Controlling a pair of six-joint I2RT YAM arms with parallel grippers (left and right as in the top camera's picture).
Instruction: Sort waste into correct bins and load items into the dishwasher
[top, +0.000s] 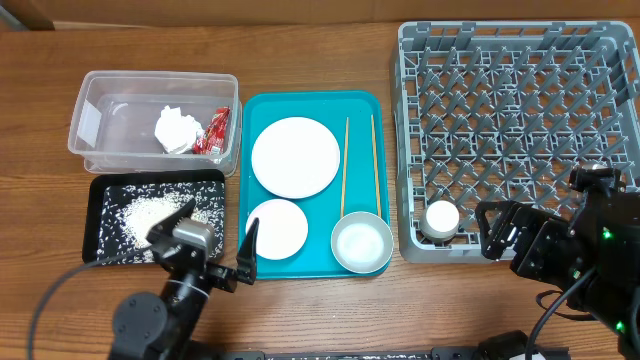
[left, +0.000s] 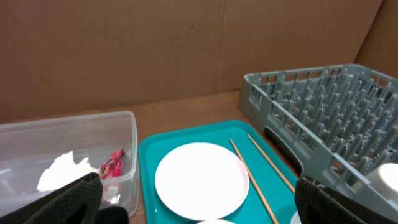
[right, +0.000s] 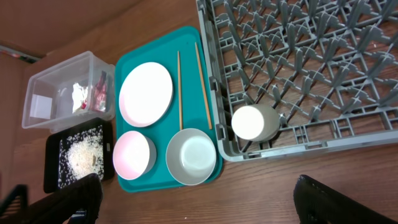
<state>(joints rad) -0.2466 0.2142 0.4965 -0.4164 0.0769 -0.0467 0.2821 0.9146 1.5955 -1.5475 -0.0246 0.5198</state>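
Note:
The round plate (top: 295, 157), pink bowl (top: 277, 228), grey bowl (top: 361, 243) and two chopsticks (top: 346, 165) lie on the teal tray. The white cup (top: 441, 217) stands in the front left corner of the grey dish rack (top: 520, 120). The tissue (top: 175, 130) and red wrapper (top: 215, 132) lie in the clear tub (top: 100, 105). Rice (top: 150, 213) lies in the black tray (top: 100, 185). My left gripper (top: 207, 233) is open and empty, between the black tray and the pink bowl. My right gripper (top: 537, 208) is open and empty by the rack's front edge, right of the cup.
The teal tray (top: 385, 120) sits between the tub and the rack. In the left wrist view the plate (left: 200, 180) lies ahead between the fingers. In the right wrist view the cup (right: 252, 121) and grey bowl (right: 193, 157) lie below. Brown wall stands behind.

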